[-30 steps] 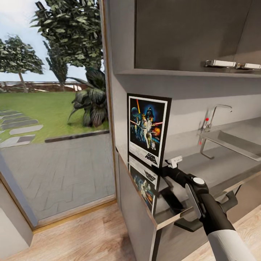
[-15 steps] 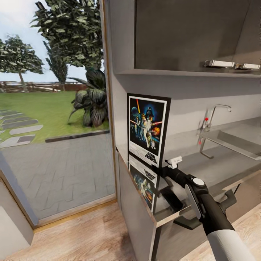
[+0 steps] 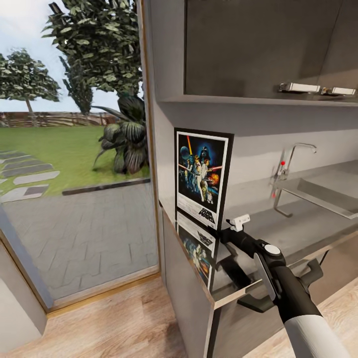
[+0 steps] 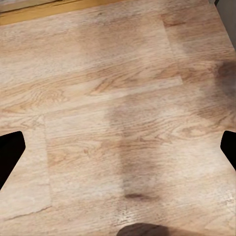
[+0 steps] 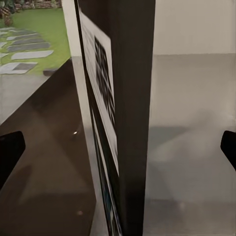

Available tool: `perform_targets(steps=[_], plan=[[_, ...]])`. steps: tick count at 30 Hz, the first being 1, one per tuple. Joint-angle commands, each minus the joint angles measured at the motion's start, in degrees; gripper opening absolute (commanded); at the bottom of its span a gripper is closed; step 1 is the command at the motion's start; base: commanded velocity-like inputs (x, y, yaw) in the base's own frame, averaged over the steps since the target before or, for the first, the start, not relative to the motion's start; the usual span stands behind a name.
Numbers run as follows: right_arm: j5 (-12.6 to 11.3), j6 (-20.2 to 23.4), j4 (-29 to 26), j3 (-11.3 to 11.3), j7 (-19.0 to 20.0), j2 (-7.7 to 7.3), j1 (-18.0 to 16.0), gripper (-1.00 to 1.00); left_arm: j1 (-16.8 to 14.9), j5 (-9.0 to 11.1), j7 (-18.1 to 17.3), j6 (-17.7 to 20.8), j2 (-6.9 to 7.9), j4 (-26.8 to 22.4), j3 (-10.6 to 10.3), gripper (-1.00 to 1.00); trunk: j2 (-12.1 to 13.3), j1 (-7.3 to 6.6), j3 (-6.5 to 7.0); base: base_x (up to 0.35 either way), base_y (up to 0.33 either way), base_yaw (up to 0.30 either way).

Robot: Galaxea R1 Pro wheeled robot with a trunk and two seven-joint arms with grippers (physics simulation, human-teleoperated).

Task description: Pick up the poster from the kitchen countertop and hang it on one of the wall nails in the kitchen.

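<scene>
The poster stands upright on the worktop at its left end, close to the back left corner, with its lower edge on the glossy surface and its mirror image showing below it. Its printed face is turned toward the head camera; the black frame, white border and logo at the bottom are plain to read. The right gripper sits just beside the poster's lower right corner, low over the worktop, at the end of the dark forearm that reaches in from the front edge. In the right wrist view the poster is seen edge-on and upright, standing between the two dark fingertips at the picture's margins; the fingers are spread wide and apart from the poster on both sides, with nothing pinched. The left gripper hangs over the wooden floor, its fingertips likewise spread to the margins and holding nothing. Further along the worktop toward the right end are the sink and the faucet, well apart from the poster. Wall cabinets hang above
</scene>
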Motion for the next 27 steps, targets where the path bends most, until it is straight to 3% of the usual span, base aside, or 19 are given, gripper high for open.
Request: perform_targets(steps=[1, 11, 16, 27], plan=[[-0.21, 0.4, -0.05, 0.03, 0.08, -0.03, -0.03, 1.0, 0.02, 0.01, -0.01, -0.09, -0.01, -0.05, 0.03, 1.0, -0.03, 0.0, -0.05, 0.0, 0.0, 0.0], [-0.14, 0.02, 0.92, 0.05, 0.07, -0.03, -0.03, 1.0, -0.01, 0.01, -0.01, -0.09, -0.01, 0.02, 0.03, 1.0, -0.03, 0.0, -0.05, 0.0, 0.0, 0.0], [-0.14, -3.52, 2.48, 0.13, 0.07, -0.11, -0.03, 1.0, 0.01, 0.01, -0.02, -0.09, -0.01, 0.03, 0.03, 1.0, -0.03, 0.0, -0.05, 0.0, 0.0, 0.0], [-0.14, -4.24, 2.93, 0.16, 0.08, -0.12, -0.03, 1.0, -0.02, 0.01, -0.02, -0.09, -0.01, 0.03, 0.03, 1.0, -0.03, 0.0, -0.05, 0.0, 0.0, 0.0]])
